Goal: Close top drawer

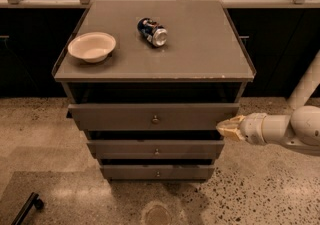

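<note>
Two items on cabinet top (200,49): bowl (92,47), can (152,32). top drawer (120,116) open; gripper (226,128) at its front's lower corner, grip state unclear.

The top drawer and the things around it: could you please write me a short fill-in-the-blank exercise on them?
1. The top drawer stands ____, not shut.
2. The gripper is by the ____ end of the drawer's front, as the picture shows it.
3. The can on the cabinet lies on its ____.
4. The bowl sits to the can's ____, as the picture shows it.
Missing words: open; right; side; left.
</note>
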`<move>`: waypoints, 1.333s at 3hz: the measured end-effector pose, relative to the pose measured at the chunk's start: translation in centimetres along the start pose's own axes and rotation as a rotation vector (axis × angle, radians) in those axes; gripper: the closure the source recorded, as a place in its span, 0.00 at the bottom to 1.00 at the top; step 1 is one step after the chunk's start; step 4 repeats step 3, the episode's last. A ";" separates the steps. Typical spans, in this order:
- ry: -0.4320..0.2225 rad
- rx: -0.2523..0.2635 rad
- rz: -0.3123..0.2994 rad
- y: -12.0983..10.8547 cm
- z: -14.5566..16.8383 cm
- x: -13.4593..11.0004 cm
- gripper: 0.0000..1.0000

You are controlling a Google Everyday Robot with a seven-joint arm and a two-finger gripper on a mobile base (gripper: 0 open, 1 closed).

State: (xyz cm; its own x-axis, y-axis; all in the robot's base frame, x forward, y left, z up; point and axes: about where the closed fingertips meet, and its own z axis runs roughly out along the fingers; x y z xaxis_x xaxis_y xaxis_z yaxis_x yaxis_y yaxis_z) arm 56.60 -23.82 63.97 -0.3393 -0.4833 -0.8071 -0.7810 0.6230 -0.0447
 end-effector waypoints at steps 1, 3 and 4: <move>0.000 0.000 0.000 0.0 0.0 0.0 0.11; 0.000 0.000 0.000 0.0 0.0 0.0 0.00; 0.000 0.000 0.000 0.0 0.0 0.0 0.00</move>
